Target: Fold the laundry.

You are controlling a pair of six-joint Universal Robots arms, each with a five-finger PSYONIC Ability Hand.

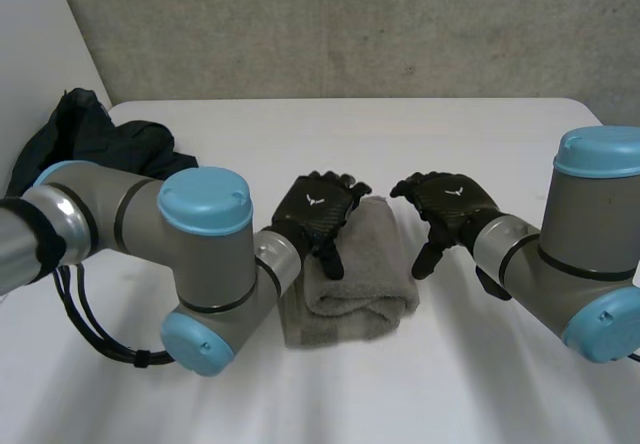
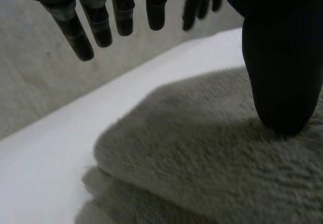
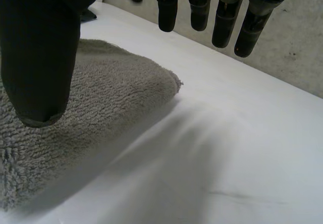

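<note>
Two black hands hover at one folded grey towel point(image 1: 355, 279), which lies mid-table on the white table point(image 1: 420, 134), between the arms.

The left hand point(image 1: 322, 209) is over the towel's far left part. In its wrist view its fingers point(image 2: 75, 30) hang straight and slightly apart above the table beyond the towel, curled round nothing. Its thumb point(image 2: 282, 72) points down at the pile. Whether the tip touches the towel, I cannot tell.

The right hand point(image 1: 445, 204) is just right of the towel's far right corner, palm down. Its fingers point(image 3: 222, 24) are straight and spread over bare table, and its thumb point(image 3: 40, 57) hangs above the towel's edge, gripping nothing.

The towel is thick and looped. Its layers show stacked at the side under the left hand, and a rolled fold runs along its near end.

The table top around the towel is smooth and matt, with a thin dark scuff point(image 3: 237, 196) to the towel's right. Well left of the towel, at the table's far left corner, a heap of dark clothes point(image 1: 90, 139) hangs partly over the edge. Beyond the towel, past the table's far edge, rises a rough grey concrete wall point(image 1: 350, 24), mottled and pitted. A plain pale panel point(image 1: 30, 34) stands to the left of the clothes.
</note>
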